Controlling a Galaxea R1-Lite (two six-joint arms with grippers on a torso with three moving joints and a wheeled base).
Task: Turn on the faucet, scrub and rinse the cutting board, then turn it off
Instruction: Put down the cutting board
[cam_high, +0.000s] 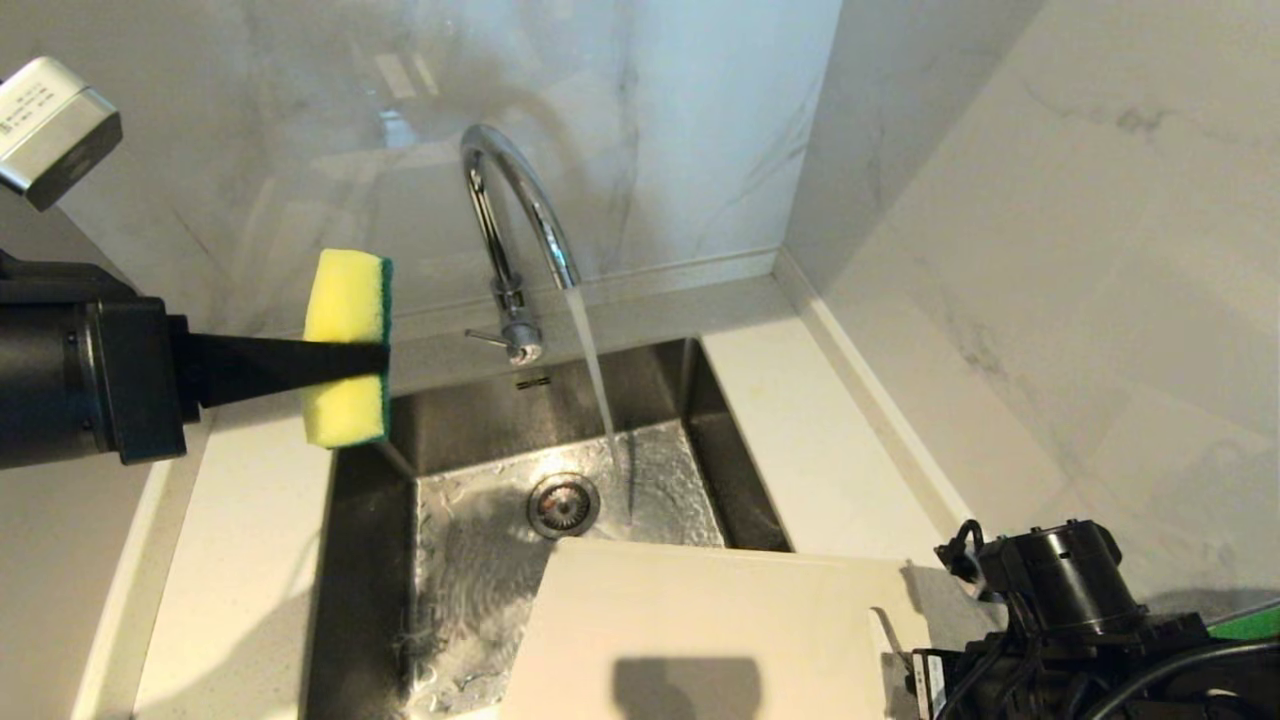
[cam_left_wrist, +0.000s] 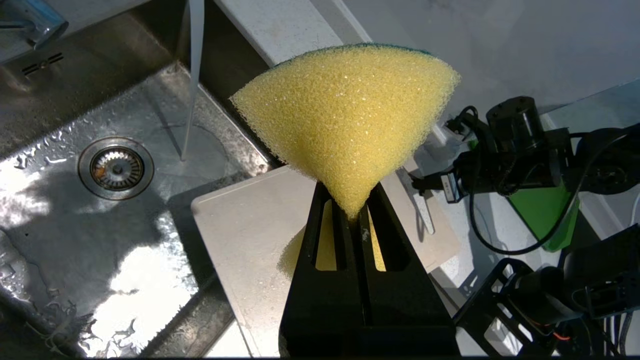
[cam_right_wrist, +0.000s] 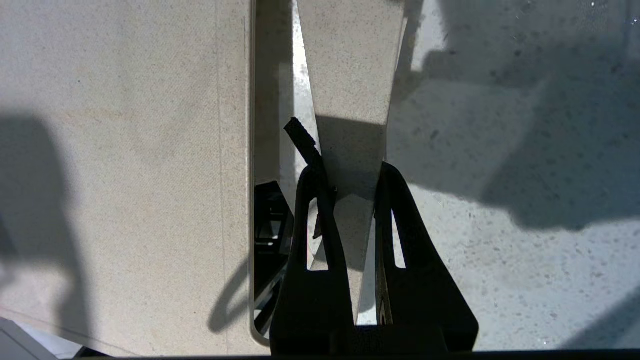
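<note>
sponge (cam_high: 346, 345) pinched flat between the left gripper (cam_high: 375, 357) fingers, held in the air above the sink (cam_high: 470, 420), left of the faucet (cam_high: 515, 230). water (cam_high: 597, 370) runs from the spout to near the drain (cam_high: 563, 505). right gripper (cam_right_wrist: 350, 195) is clamped on the handle strip of the cutting board (cam_high: 700, 625), which lies over the sink's near edge. judged: tap on; scrub, rinse, shut-off remain.

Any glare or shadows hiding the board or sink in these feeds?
Head view: a dark blocky shadow lies on the cutting board; the wet sink glints. Left wrist view: the sponge covers part of the board, and a white glare patch sits on the sink floor. Right wrist view: broad shadows cross the board.
</note>
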